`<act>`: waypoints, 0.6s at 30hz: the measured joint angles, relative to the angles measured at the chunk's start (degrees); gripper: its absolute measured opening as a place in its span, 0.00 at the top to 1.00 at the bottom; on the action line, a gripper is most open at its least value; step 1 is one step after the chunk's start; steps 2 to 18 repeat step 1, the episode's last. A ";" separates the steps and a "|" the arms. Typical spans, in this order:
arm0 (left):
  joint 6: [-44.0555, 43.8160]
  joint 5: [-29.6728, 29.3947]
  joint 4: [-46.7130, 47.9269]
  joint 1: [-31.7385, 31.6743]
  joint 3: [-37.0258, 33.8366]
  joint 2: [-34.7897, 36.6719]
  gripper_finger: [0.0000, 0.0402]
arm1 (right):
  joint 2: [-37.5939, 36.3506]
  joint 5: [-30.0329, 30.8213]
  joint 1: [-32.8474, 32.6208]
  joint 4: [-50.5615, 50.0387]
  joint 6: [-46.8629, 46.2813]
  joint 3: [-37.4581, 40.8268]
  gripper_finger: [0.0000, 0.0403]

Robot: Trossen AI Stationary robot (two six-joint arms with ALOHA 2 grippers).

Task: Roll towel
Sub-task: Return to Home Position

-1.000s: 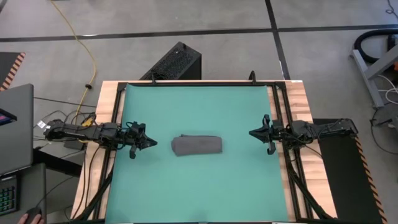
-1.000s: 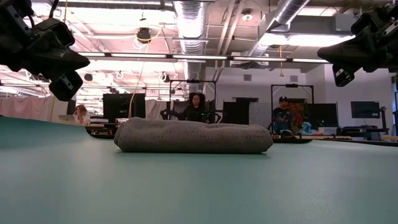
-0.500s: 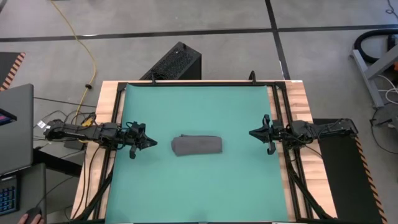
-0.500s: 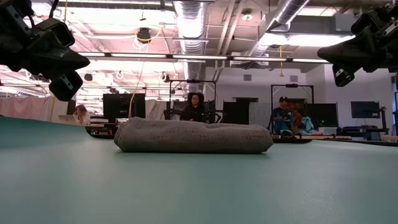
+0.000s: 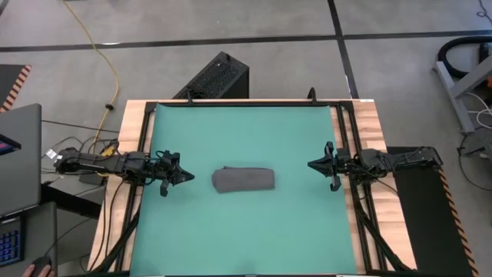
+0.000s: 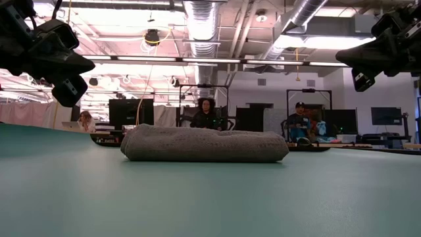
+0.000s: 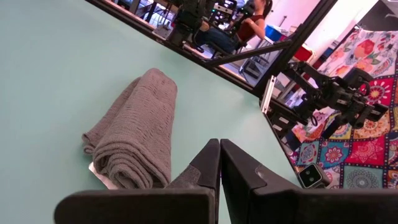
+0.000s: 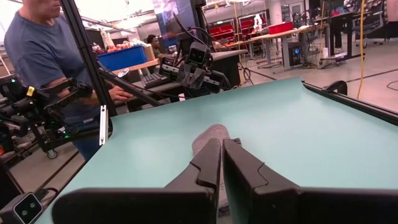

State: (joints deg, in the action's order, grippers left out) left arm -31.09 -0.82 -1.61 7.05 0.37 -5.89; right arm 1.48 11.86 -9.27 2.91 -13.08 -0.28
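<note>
- towel [image 5: 243, 179]: dark grey, rolled into a short log, lying on its side near the middle of the green mat [image 5: 246, 246], long axis running left gripper to right gripper
- low view: roll [image 6: 205, 145] sits flat on the mat, nothing touching it
- left wrist view: spiral end of the roll [image 7: 134, 140] faces this camera, a bit of white showing under that end
- left gripper [image 5: 188, 176]: just off the roll's left end, not touching, pointing at it; fingers [image 7: 208, 163] pressed together, gripping nothing
- right gripper [image 5: 310, 164]: off the roll's right end, farther away than the left one, pointing at it; fingers [image 8: 208, 163] slightly open, nothing between them
- low view: both arms hang above the mat, clear of the surface
- mat lies on a wooden table [image 5: 114, 223]
- person in a blue t-shirt [image 8: 43, 56] stands beyond the table edge in the right wrist view; other people sit in the room behind
</note>
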 joint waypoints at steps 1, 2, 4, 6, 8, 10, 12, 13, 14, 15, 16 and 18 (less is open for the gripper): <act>0.00 0.01 0.00 -0.02 0.00 0.00 1.00 | 0.00 0.00 0.01 0.01 0.00 -0.01 0.89; 0.00 0.01 0.00 -0.02 0.00 0.00 1.00 | 0.00 0.00 0.01 0.01 0.00 -0.01 0.89; 0.00 0.01 0.00 -0.02 0.00 0.00 1.00 | 0.00 0.00 0.01 0.01 0.00 -0.01 0.89; 0.00 0.01 0.00 -0.02 0.00 0.00 1.00 | 0.00 0.00 0.01 0.01 0.00 -0.01 0.89; 0.00 0.01 0.00 -0.02 0.00 0.00 1.00 | 0.00 0.00 0.01 0.01 0.00 -0.01 0.89; 0.00 0.01 0.00 -0.02 0.00 0.00 1.00 | 0.00 0.00 0.01 0.01 0.00 -0.01 0.89; 0.00 0.01 0.00 -0.02 0.00 0.00 1.00 | 0.00 0.00 0.01 0.01 0.00 -0.01 0.89; 0.00 0.01 0.00 -0.02 0.00 0.00 1.00 | 0.00 0.00 0.01 0.01 0.00 -0.01 0.89; 0.00 0.01 0.00 -0.02 0.00 0.00 1.00 | 0.00 0.00 0.01 0.01 0.00 -0.01 0.89; 0.00 0.01 0.00 -0.02 0.00 0.00 1.00 | 0.00 0.00 0.01 0.01 0.00 -0.01 0.89; 0.00 0.01 0.00 -0.02 0.00 0.00 1.00 | 0.00 0.00 0.01 0.01 0.00 -0.01 0.89; 0.00 0.01 0.00 -0.02 0.00 0.00 1.00 | 0.00 0.00 0.01 0.01 0.00 -0.01 0.89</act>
